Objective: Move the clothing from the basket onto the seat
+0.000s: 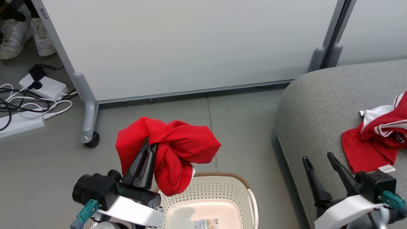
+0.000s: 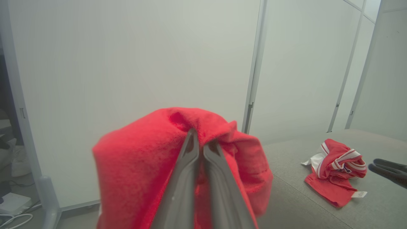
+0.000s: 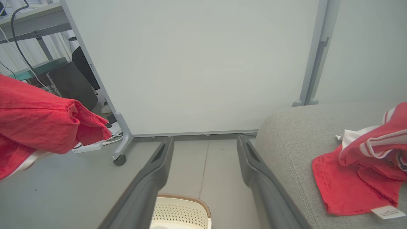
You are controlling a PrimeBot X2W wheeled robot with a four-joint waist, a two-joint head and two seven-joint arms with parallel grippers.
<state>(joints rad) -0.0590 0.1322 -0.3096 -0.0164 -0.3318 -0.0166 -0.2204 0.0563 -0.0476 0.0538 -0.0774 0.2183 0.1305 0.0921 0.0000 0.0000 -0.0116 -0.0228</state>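
- Left pincer (image 1: 150, 144) clenched on a red garment (image 1: 181, 140), held above the basket (image 1: 235, 190) at 6 o'clock.
- Right pincer (image 1: 318, 156) released, at 4 o'clock over the seat (image 1: 311, 105).
- Second garment (image 1: 375, 143) lies on the seat, 3 o'clock.

Before us a wide matte white partition panel (image 1: 190, 47) in a grey metal frame, its leg on a small black castor (image 1: 93, 140), smooth grey floor (image 1: 241, 127), to our left white power strips (image 1: 44, 86) with tangled black and white cables (image 1: 19, 103), white sneakers (image 1: 19, 35) beyond, soft even light
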